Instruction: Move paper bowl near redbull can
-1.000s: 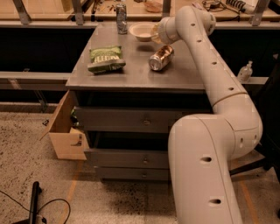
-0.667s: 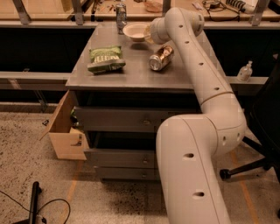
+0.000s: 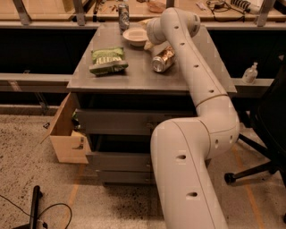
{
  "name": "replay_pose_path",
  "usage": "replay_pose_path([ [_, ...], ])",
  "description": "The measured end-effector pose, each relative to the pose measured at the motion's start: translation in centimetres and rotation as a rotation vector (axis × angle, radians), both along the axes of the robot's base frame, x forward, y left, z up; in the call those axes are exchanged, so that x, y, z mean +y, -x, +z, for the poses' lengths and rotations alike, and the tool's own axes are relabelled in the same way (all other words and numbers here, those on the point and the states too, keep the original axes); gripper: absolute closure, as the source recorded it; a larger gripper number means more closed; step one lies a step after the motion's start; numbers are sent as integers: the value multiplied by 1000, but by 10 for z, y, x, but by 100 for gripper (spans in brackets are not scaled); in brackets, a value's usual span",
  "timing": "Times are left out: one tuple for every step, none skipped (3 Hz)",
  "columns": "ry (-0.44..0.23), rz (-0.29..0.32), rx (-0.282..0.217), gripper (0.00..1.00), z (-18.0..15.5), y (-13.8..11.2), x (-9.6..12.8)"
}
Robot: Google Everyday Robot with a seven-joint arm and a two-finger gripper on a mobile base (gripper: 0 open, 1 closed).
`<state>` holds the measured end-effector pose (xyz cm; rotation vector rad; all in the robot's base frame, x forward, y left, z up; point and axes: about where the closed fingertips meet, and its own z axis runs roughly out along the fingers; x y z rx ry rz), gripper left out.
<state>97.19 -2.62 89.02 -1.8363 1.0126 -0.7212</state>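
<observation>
The paper bowl is off-white and sits at the far middle of the grey cabinet top. The redbull can stands upright at the far edge, just behind and left of the bowl, a small gap apart. My gripper is at the bowl's right rim, mostly hidden behind the white wrist. The arm reaches over the top from the front right.
A green chip bag lies left of centre. A fatter silver can with tan print lies on its side under the arm. An open cardboard box stands at lower left. A black office chair stands at right.
The arm has swung left along the far side of the top. The paper bowl has shifted left with it, closer to the redbull can.
</observation>
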Motion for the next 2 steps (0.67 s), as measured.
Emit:
replay_pose_path([
  [-26,1,-6,0,11,3,-3],
  [-63,-44,-32,0,40,10,-41],
])
